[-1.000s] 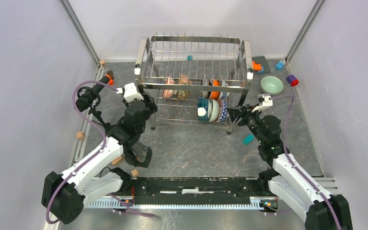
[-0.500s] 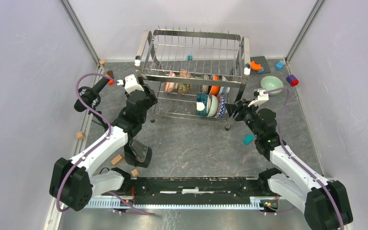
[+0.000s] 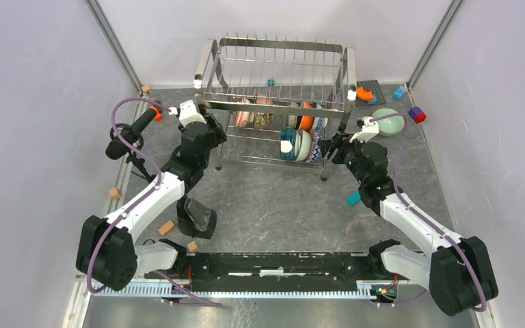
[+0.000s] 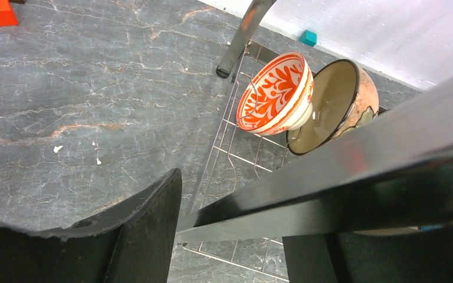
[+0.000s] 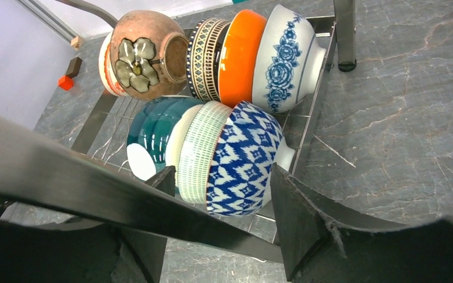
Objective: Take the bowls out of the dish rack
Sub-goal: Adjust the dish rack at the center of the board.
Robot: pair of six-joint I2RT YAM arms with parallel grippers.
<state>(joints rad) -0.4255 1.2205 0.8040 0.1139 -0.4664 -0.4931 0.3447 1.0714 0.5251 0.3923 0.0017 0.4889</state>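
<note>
Rack: the dish rack (image 3: 273, 106) was found at the back centre of the table (image 3: 273, 205), standing on its tubular legs, with bowls set on edge in the lower tier.
Back row: a red-patterned bowl (image 4: 271, 94) and a brown flowered bowl (image 5: 144, 50) were noted at the left end, followed by a banded bowl (image 5: 203, 56), an orange bowl (image 5: 242, 56) and a blue-flowered bowl (image 5: 283, 59).
Front row: a teal bowl (image 5: 153, 127), a green-striped bowl (image 5: 197, 150) and a blue-and-white bowl (image 5: 242, 159) were seen packed together, touching.
Out of the rack: a pale green bowl (image 3: 387, 121) was recorded on the table beside the rack, on the right arm's side.
Left gripper (image 3: 212, 131): placed at the rack's left front leg, with its fingers apart and a rack rail across the gap. A clamp on the rail could not be confirmed.
Right gripper (image 3: 333, 147): placed likewise at the right front corner. Its grip could not be told either.
Handling: the bowls were judged stiff, glazed and slick, weighty for their size, and liable to chip against the wire or each other.
Hold: the upper rim is advised, with one finger inside and one outside (end bowls first, since touching neighbours leave no finger room).
</note>
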